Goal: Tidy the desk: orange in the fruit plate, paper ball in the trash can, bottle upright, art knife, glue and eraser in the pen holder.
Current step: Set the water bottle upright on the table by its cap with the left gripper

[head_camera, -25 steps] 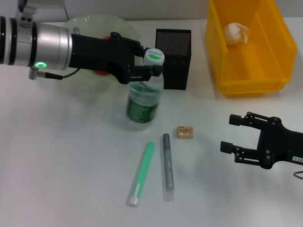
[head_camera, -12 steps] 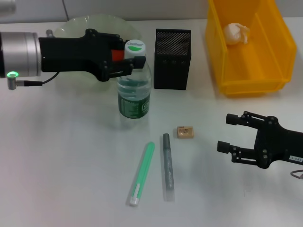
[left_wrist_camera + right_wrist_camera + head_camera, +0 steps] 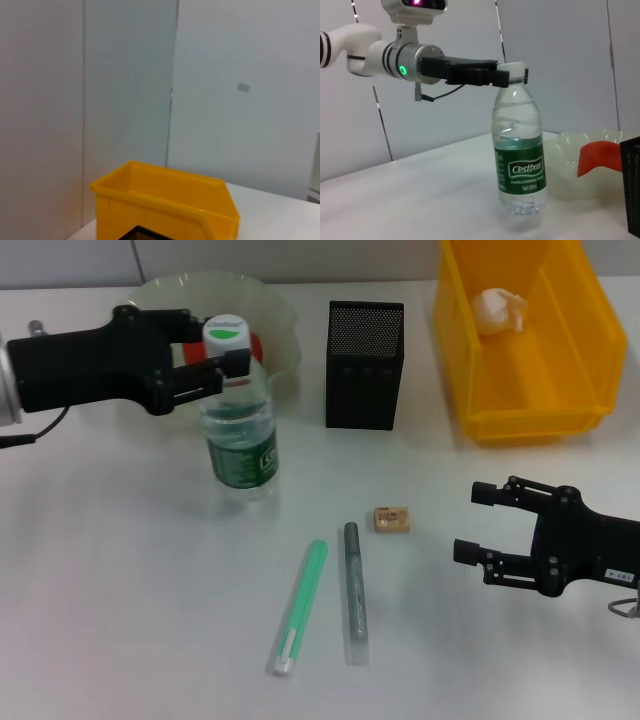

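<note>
From the head view, we see our left gripper (image 3: 222,365) with its fingers pinched on the neck of the bottle (image 3: 238,425), just under the white cap. The bottle stands upright on the desk below the fingertips, in front of the fruit plate (image 3: 270,310), where a bit of the orange (image 3: 255,343) shows just behind the fingers. Our right gripper (image 3: 482,523) hovers with its fingers spread and nothing between them; the eraser (image 3: 391,519) lies on the desk ahead of the fingertips, well apart from them. The paper ball (image 3: 499,310) sits in the trash can (image 3: 520,420), and the pen holder (image 3: 364,365) stands beside it.

The left wrist view shows none of our fingers, only the trash can (image 3: 165,205).

From the right wrist view, the bottle (image 3: 519,160) stands straight with plenty of water in it. We judge it thin-walled and easy to tip, so the stiff neck under the cap is the place to hold. The eraser looks small, firm and grippy; we would pinch it across its short sides.
</note>
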`<state>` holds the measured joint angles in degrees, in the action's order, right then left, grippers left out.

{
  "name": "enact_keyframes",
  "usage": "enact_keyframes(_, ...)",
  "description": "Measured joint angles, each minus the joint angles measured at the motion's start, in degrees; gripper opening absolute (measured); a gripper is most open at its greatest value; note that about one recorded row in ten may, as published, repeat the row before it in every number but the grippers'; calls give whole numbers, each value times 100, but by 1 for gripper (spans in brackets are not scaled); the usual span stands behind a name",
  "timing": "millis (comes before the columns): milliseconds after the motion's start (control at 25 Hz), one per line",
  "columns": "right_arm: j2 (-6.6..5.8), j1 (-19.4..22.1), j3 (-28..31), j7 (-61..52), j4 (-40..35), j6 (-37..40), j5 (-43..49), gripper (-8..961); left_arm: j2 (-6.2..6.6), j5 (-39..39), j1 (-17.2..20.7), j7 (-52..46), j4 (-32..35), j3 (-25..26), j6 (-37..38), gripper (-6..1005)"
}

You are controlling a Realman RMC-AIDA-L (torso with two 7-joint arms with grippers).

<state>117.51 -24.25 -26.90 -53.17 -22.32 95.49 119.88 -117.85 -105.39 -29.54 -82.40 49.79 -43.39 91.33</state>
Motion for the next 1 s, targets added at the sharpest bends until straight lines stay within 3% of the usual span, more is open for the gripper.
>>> enact_keyframes(440, 11, -127, -105, -11, 105, -26, 0, 775, 204, 270, 492, 544, -546, 618, 68, 508)
enact_keyframes(960, 62, -282, -240, -199, 159, -251, -6, 774, 231, 270, 596, 1054, -719, 896, -46, 520)
enact_keyframes(1000, 65, -283, -240, -214, 160, -253, -7, 774, 194, 264, 601, 1124, -729, 929, -338, 521)
